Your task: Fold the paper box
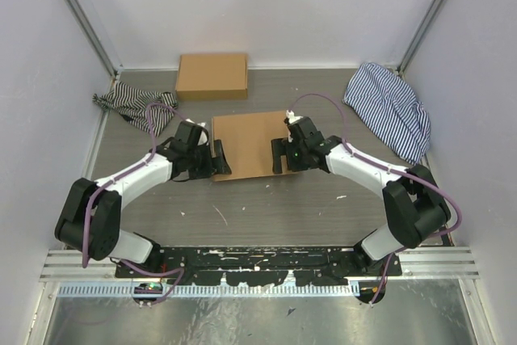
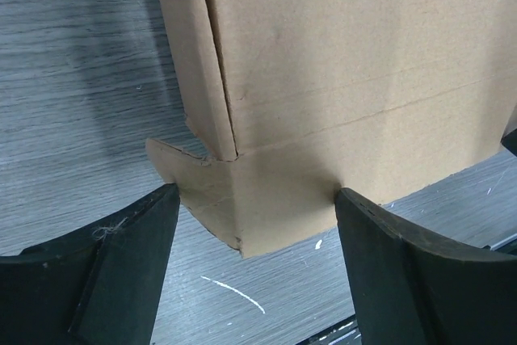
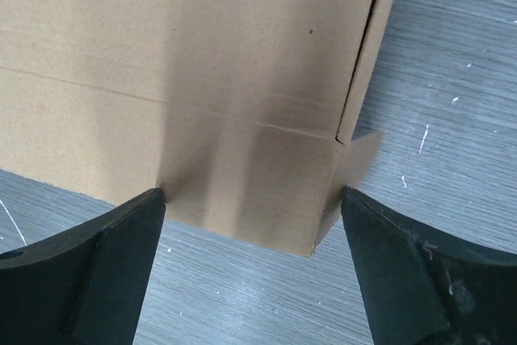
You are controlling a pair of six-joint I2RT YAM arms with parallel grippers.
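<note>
Lying flat at the centre of the top view, the paper box [image 1: 246,145] rests on the grey wood-grain counter [image 1: 266,208], its pale brown face up and its lower edge nearest the arms. From the wrist views it looks like thin corrugated board: probably very light, stiff across each panel, yet ready to hinge along the scored lines that cross it. A narrow side flap runs up each side edge, and a small pointed tab juts out at each lower corner. Those tabs look easy to crush, so they are poor places to pinch. A better hold is likely the side flap just above the crease, or the lower edge near a corner, with one arm pressing the panel down so that the sheet does not skate over the smooth counter. The left arm's fingers [image 2: 121,272] are spread wide around the lower left corner of the box and grasp nothing; one tip sits right at the cardboard's edge, though contact cannot be told. The right arm's fingers [image 3: 420,280] are likewise released, straddling the lower right corner. Further out, a second cardboard box [image 1: 212,76] stands at the upper left, with a striped cloth [image 1: 129,103] beside it and another striped cloth [image 1: 388,107] at the upper right.
</note>
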